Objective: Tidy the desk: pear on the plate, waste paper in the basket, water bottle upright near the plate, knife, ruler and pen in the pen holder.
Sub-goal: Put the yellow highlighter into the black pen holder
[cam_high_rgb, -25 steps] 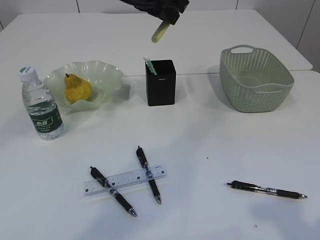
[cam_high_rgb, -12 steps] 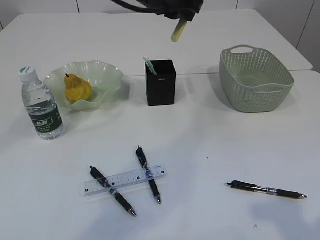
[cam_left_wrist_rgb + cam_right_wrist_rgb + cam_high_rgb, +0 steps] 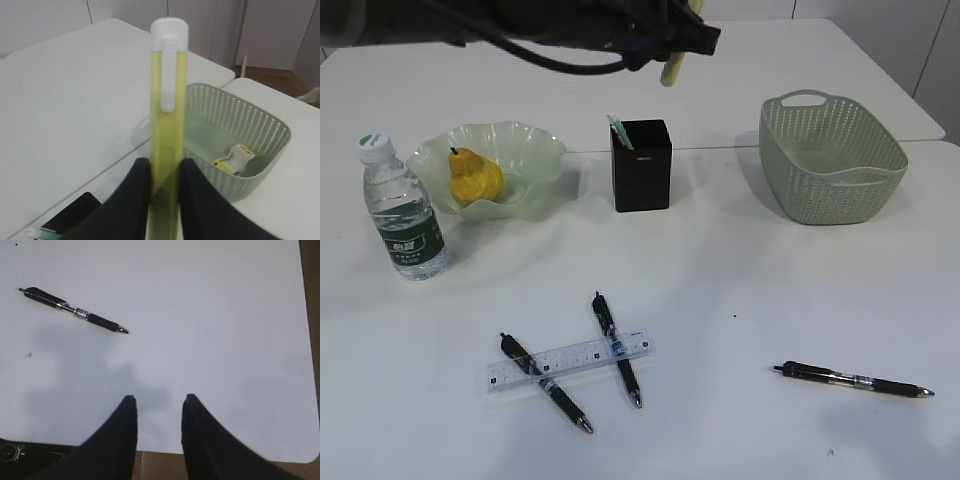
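Observation:
My left gripper [image 3: 682, 42] is shut on a yellow-green knife [image 3: 670, 70] with a white slider [image 3: 169, 90], high above the desk [image 3: 740, 280], between the black pen holder [image 3: 640, 165] and the basket [image 3: 830, 165]. A pale green item [image 3: 619, 130] stands in the holder. The waste paper [image 3: 232, 157] lies in the basket [image 3: 280, 131]. The pear [image 3: 475, 178] sits on the green plate [image 3: 535, 150], with the water bottle [image 3: 405, 215] upright to its left. The clear ruler [image 3: 570, 360] lies across two black pens [image 3: 545, 383] [image 3: 617, 348]. My right gripper [image 3: 159, 402] is open and empty over the desk's near edge.
A third black pen [image 3: 855, 380] lies at the front right and also shows in the right wrist view [image 3: 75, 311]. A corner of the pen holder [image 3: 75, 215] shows at the lower left of the left wrist view. A seam between tabletops [image 3: 720, 148] runs behind the holder.
My left arm has carried the knife to the right, from above the pen holder toward the basket side. The arm now stretches across the top of the exterior view. Nothing on the desk has moved.

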{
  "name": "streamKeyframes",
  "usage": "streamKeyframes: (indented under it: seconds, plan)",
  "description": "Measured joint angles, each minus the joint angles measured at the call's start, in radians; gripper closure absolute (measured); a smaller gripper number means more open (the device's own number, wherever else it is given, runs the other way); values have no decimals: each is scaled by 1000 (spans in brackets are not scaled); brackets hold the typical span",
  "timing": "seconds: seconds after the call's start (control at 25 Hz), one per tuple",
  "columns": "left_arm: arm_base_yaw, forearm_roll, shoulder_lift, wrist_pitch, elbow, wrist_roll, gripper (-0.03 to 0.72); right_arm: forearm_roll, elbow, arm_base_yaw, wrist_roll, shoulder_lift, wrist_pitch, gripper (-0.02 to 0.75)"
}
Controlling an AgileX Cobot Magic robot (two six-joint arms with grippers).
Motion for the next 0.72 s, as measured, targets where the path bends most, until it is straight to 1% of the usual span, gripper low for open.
streamKeyframes:
  seconds: [0.24,0.4,0.6,0.72]
  plan:
    - [-2,0,-18,-306,190,2,582,0,0,0,0,0,0,477]
    - [-2,0,-18,-523,281,2,582,0,0,0,0,0,0,477]
    - [-2,-4,-18,-741,319,2,582,0,0,0,0,0,0,477]
    - [-2,-6,-18,-793,319,2,582,0,0,0,0,0,0,477]
